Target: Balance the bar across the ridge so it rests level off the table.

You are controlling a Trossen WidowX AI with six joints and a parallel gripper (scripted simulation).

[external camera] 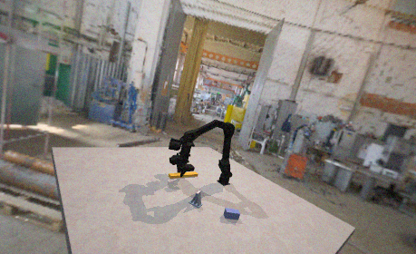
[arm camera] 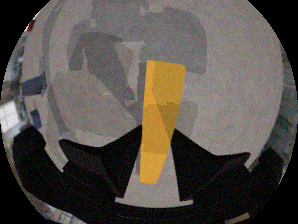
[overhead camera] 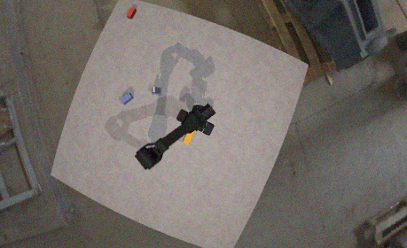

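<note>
The orange bar (overhead camera: 188, 138) (external camera: 185, 175) (arm camera: 160, 96) lies low at the table top (overhead camera: 249, 133) (external camera: 96, 218), near the middle of the table. My gripper (overhead camera: 193, 132) (external camera: 182, 169) (arm camera: 157, 129) points straight down and is shut on the bar, with a finger on each long side near the bar's middle. The ridge (overhead camera: 156, 89) (external camera: 197, 200), a small grey wedge, stands upright on the table, well apart from the bar and the gripper. The wrist view shows the ridge near its left edge.
A blue block (overhead camera: 126, 98) (external camera: 231, 213) lies close to the ridge. A small red block (overhead camera: 131, 12) sits at a far corner of the table. The arm's base (overhead camera: 148, 156) (external camera: 224, 178) stands on the table.
</note>
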